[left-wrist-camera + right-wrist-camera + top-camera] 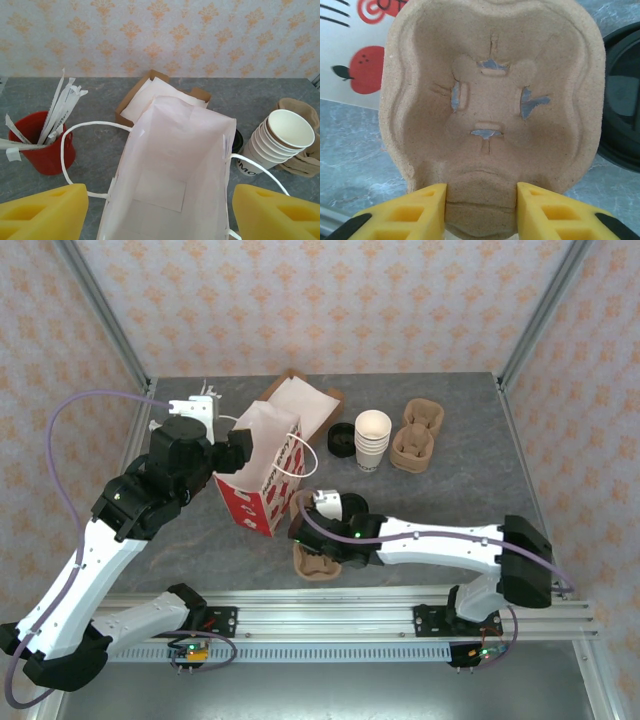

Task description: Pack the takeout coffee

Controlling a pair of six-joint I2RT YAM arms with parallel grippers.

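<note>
**Jaws update: left spread over the bag, right pinching the carrier**

Left jaws [160, 195] are wide, one yellow pad on each side of the paper bag [175, 165], with the wrist camera looking straight into its open mouth. My guess is that arm is there to keep the bag upright and gaping so stuff can drop in. Nothing inside it yet, just the flat white bottom.

Right jaws [481, 195] are narrow and look pressed onto the neck of the pulp cup carrier [490, 100], which sits just beside the bag's printed wall. The cavity facing the camera is empty. Can't tell if the carrier is lifted off the surface [350, 150] or resting on it.

The takeout coffee [622, 100] shows as a black lid at the right edge, just beside the carrier, cup hidden underneath. So I'd say it's early days: coffee isn't in the carrier or the bag. That pulp neck looks flimsy, could buckle.
</note>
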